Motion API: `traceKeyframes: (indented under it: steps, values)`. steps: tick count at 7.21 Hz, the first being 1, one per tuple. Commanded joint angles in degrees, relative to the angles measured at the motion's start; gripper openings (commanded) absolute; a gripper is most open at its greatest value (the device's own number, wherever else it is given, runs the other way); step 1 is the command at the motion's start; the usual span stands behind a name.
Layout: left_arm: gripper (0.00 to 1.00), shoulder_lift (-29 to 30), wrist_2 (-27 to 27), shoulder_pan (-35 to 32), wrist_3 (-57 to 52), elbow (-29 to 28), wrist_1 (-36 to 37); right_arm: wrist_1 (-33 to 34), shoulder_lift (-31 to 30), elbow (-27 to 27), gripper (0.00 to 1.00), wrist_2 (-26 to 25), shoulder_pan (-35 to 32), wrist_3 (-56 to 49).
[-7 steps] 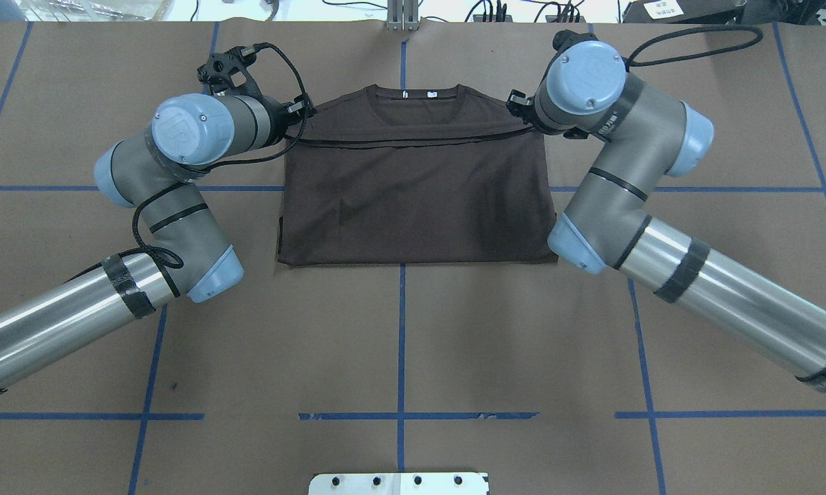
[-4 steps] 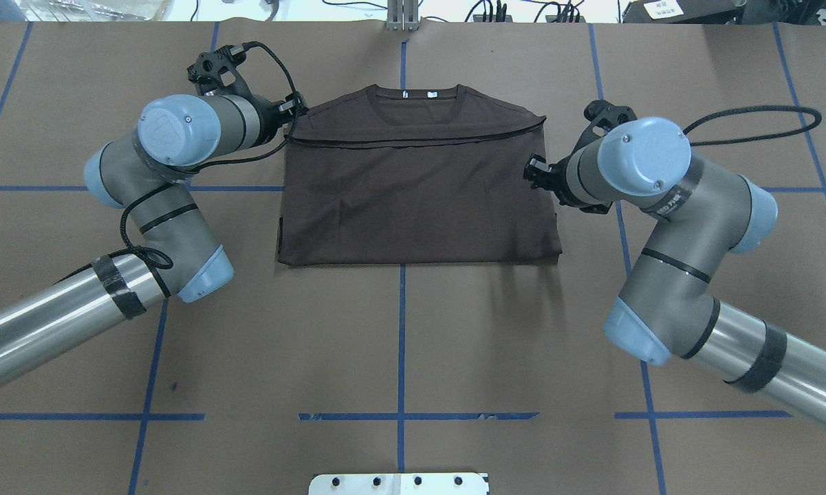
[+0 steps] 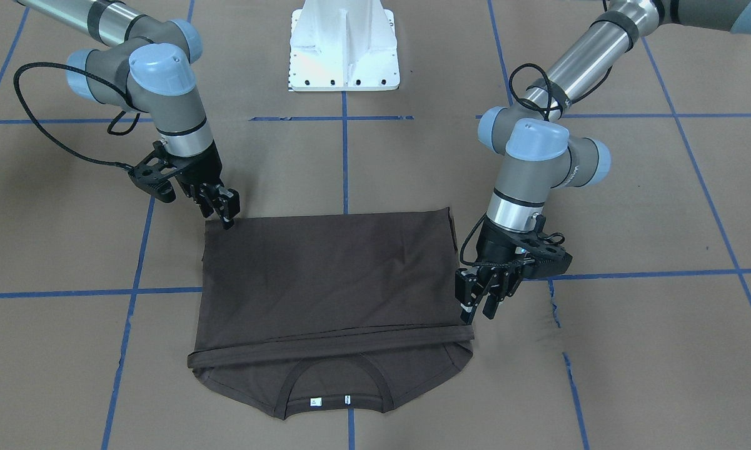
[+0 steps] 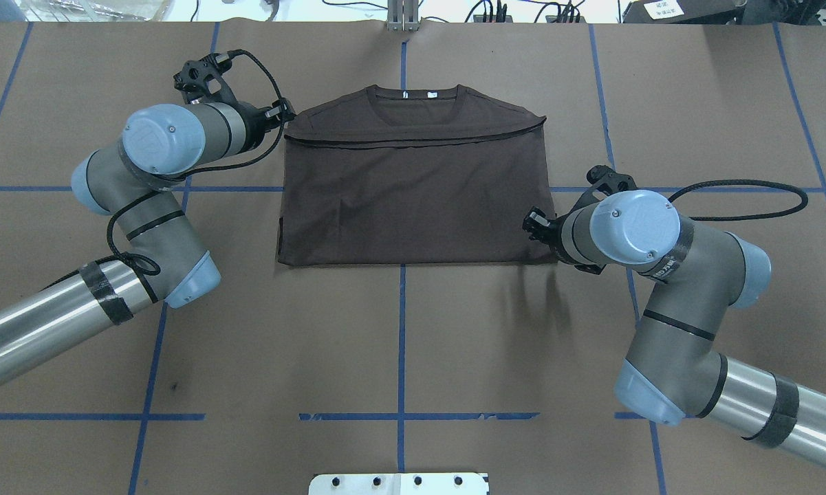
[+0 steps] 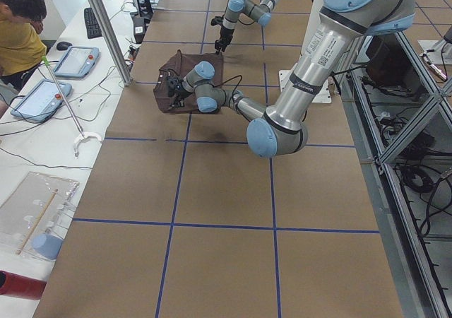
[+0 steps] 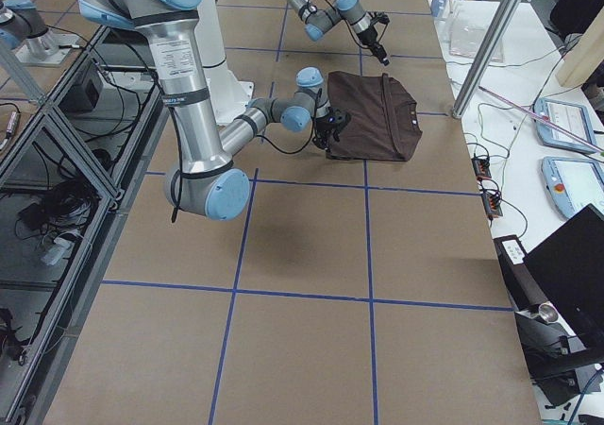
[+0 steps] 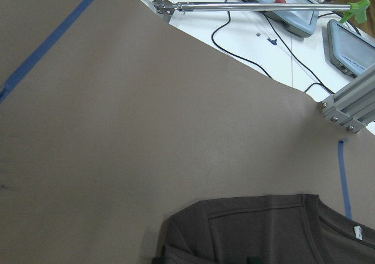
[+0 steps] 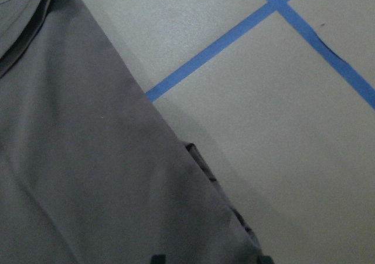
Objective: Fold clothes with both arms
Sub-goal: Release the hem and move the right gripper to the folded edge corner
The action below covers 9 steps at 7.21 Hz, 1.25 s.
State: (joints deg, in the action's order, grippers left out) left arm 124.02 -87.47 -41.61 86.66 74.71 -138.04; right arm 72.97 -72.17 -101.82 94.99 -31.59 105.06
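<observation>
The dark grey-brown T-shirt [image 4: 413,199] lies flat on the brown table, its lower half folded up to just short of the ribbed collar [image 4: 419,103] with white tags [image 3: 314,402]. My left gripper [image 4: 280,113] is open and empty, just off the fold's far left corner; in the front view [image 3: 478,303] its fingers stand apart beside the shirt's edge. My right gripper [image 4: 533,223] is open and empty, low over the shirt's near right corner, also in the front view [image 3: 222,209]. The right wrist view shows that shirt corner [image 8: 88,158] between the spread fingertips.
The white pedestal base [image 3: 344,44] stands at the robot's side of the table. Blue tape lines [image 4: 400,344] cross the brown cover. A metal post [image 5: 106,28] and a bench with tablets [image 5: 39,99] lie beyond the far edge, where a person [image 5: 18,28] sits.
My right gripper left the fold's far right corner and swung back toward the robot to the shirt's near right corner. My left gripper drew a little leftward off the fold's corner.
</observation>
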Motion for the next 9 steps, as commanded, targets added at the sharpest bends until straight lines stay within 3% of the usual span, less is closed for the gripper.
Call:
traceKeyframes:
  steps: [1, 4, 5, 6, 9]
  values:
    - [0.56, -0.09, 0.01, 0.03, -0.09, 0.00, -0.04, -0.02, -1.39, 0.13, 0.61, -0.68, 0.39, 0.06]
    - [0.56, -0.18, 0.10, -0.05, 0.00, 0.00, -0.04, -0.02, -1.48, 0.48, 0.57, -2.70, 1.79, 0.06]
    - [0.56, -0.18, 0.10, -0.05, 0.00, 0.35, -0.04, -0.02, -1.39, 0.31, 0.33, -2.88, 1.89, 0.23]
    - [0.56, -0.18, 0.10, -0.05, 0.00, 0.44, 0.05, -0.02, -1.39, 0.22, 0.00, -2.88, 1.80, 0.15]
    - [0.56, -1.05, 0.19, -0.05, -0.09, 0.44, 0.05, -0.02, -1.04, 0.05, 0.00, -2.79, 1.80, -0.38]
